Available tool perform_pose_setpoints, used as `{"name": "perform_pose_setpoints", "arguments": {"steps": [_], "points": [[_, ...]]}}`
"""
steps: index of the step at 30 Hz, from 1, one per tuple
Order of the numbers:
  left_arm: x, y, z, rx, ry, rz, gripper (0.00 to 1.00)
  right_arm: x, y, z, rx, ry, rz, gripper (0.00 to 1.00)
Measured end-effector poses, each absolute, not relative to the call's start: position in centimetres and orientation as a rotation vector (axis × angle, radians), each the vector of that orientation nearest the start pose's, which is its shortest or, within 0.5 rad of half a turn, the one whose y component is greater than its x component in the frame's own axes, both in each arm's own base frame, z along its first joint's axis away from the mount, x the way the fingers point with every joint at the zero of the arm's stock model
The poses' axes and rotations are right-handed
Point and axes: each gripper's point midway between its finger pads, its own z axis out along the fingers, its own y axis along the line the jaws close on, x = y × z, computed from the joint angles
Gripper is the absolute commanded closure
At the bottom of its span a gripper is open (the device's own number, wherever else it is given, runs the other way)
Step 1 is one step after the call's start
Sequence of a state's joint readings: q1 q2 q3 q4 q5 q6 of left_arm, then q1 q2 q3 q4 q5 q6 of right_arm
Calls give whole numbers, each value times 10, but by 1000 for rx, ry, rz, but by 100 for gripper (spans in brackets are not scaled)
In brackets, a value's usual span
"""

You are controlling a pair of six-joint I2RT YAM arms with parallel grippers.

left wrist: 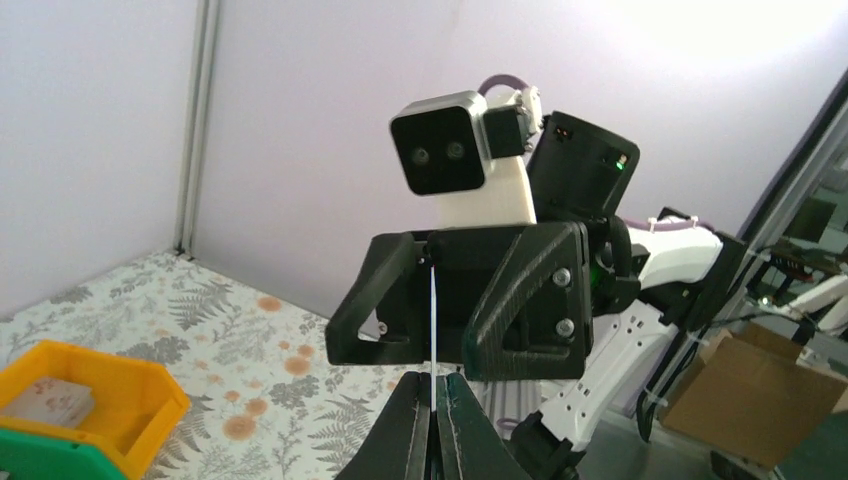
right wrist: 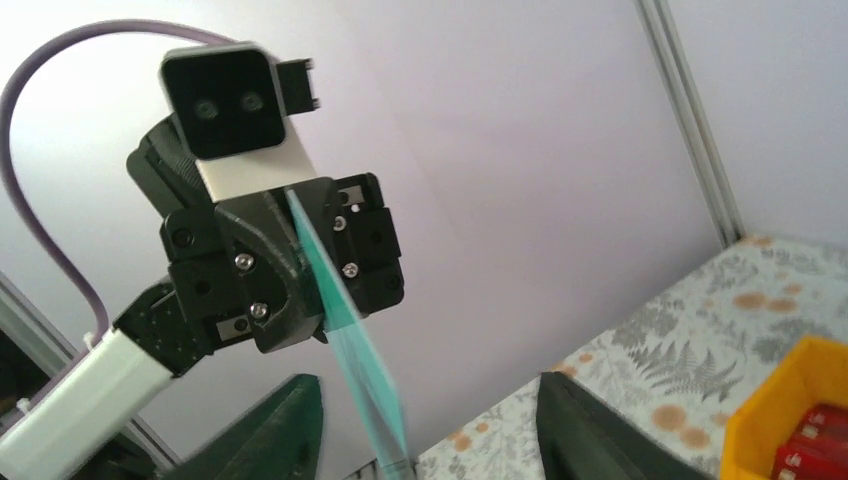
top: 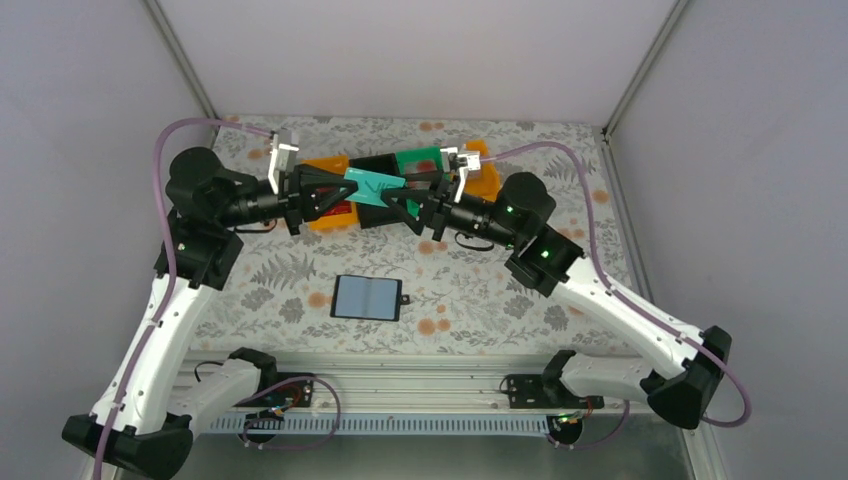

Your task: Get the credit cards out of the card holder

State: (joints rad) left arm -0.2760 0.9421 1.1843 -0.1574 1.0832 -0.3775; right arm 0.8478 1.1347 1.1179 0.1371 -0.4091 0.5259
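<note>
The card holder point(top: 367, 297) lies open on the table point(top: 480, 290) in the top view, with the teal credit card point(top: 375, 187) held aloft farther back. The left wrist view shows the left gripper point(left wrist: 433, 425) pinched tight on the card's edge. The right wrist view shows the right gripper point(right wrist: 430, 440) spread wide around the card without touching it, so I'd say it should close on the card to take it.
</note>
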Motion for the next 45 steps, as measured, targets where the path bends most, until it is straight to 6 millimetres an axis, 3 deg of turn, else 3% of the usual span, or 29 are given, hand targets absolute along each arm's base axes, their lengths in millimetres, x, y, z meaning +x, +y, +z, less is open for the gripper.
{"name": "perform_pose_setpoints", "arguments": {"steps": [4,8,9,11,12,13,16,19,22,23,26,28,30,35,40,45], "points": [[196,-211,459,805,1467,-1307,98,200,344,442,-626,1493,1485,94],[199,-207,460,759,1472,-1296,97,195,348,451,-660,1469,1525,96],[200,-206,460,748,1474,-1290,83,194,348,452,-664,1469,1523,96],[207,-203,458,697,1499,-1255,37,196,348,452,-670,1491,1505,96],[213,-200,454,655,1527,-1225,21,199,348,452,-669,1503,1492,96],[225,-193,446,576,1578,-1183,13,205,347,453,-666,1528,1469,96],[268,-157,399,299,1758,-1003,0,245,341,460,-614,1619,1363,96],[292,-120,325,46,1962,-852,0,304,331,448,-518,1760,1228,96],[286,-87,237,-198,2177,-750,0,362,323,405,-442,1934,1124,96],[279,-80,215,-262,2231,-733,0,381,321,379,-416,2017,1089,96],[262,-67,169,-400,2323,-709,0,426,323,309,-362,2220,992,96],[254,-61,152,-462,2349,-696,0,446,330,268,-361,2318,948,96],[248,-58,140,-497,2359,-690,0,463,340,230,-374,2399,920,96],[246,-55,128,-518,2345,-685,0,485,353,165,-381,2521,882,96],[252,-51,132,-506,2305,-661,0,487,359,129,-386,2586,897,96],[255,-47,134,-492,2279,-635,0,489,373,108,-401,2607,946,96]]}}
